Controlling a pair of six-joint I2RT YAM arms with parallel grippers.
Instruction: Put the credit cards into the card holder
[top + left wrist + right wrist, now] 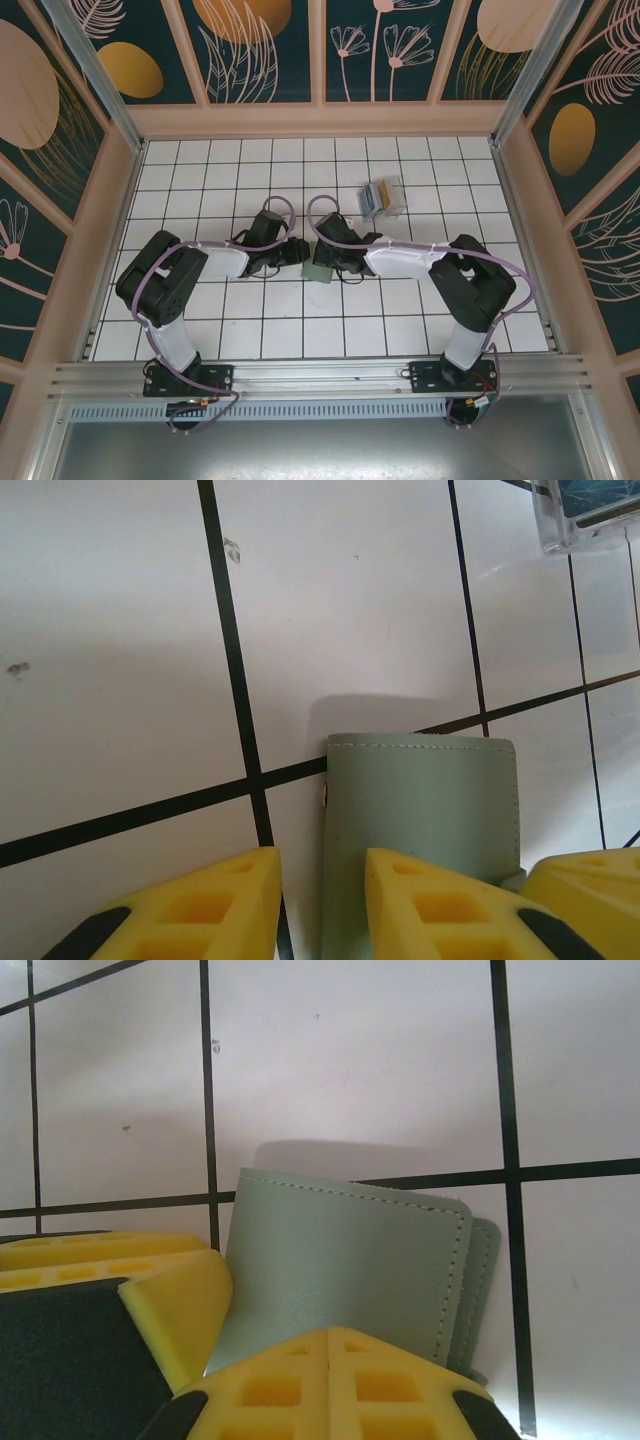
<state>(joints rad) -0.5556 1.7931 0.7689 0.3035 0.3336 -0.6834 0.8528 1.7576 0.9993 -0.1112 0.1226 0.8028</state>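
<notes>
L end effector (320, 870) part-open, R end effector (330, 1338) shut, at wallet (350, 1250); cards (378, 194) in box (399, 206).

Both arms elbows-up, wrists low and near each other — L gripper (322, 870) fingers apart, R gripper (330, 1338) fingers together

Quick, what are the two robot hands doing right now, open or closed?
Left hand: open, straddling the edge of the card holder.
Right hand: closed at the card holder; whether it grips it cannot be told.
</notes>
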